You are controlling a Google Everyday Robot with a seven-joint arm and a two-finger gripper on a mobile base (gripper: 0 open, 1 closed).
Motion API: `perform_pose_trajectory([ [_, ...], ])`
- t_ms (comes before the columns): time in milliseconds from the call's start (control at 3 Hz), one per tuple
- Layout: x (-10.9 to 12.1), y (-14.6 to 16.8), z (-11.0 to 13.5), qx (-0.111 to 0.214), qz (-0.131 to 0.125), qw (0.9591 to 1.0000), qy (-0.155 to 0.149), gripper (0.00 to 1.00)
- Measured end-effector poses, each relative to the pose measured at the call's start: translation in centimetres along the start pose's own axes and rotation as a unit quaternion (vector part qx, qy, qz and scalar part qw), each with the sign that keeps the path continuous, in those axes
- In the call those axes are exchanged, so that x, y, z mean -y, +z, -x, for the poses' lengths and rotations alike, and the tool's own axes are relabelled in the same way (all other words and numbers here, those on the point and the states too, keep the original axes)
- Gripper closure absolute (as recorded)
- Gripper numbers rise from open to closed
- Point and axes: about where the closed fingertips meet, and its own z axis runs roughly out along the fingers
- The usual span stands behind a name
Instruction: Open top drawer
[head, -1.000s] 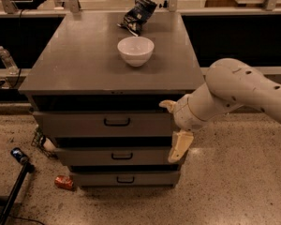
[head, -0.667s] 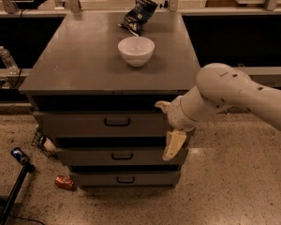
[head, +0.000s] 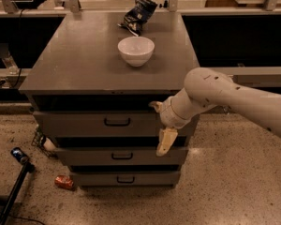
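The grey three-drawer cabinet (head: 84,64) stands in the middle of the camera view. Its top drawer (head: 75,124) is the widest front panel, right under the cabinet top, with a small dark bar handle (head: 117,122) at its centre. Two narrower drawers (head: 84,156) sit below it. My white arm reaches in from the right. My gripper (head: 159,124) is in front of the right part of the top drawer, to the right of the handle and apart from it. Its fingers are spread open, one fingertip (head: 165,143) hanging down over the middle drawer, and it holds nothing.
A white bowl (head: 136,50) and a dark snack bag (head: 138,14) lie on the cabinet top. On the floor at the left are a red can (head: 64,182), a blue can (head: 18,154) and a dark pole (head: 11,196). A counter with railings runs behind.
My arm and gripper have moved left along the top drawer's front, closer to the handle. The drawers have not moved.
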Motion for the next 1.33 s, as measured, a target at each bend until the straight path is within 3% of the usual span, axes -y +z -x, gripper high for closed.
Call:
perform_pose_trajectory([
  [333, 0.8, 0.5, -0.4, 0.004, -0.008, 1.0, 0.001, 0.0],
  [1000, 1.1, 0.7, -1.4, 0.002, -0.011, 0.9999, 0.004, 0.42],
  [1333, -0.2, 0.4, -2.0, -0.004, 0.003, 0.9999, 0.01, 0.73],
])
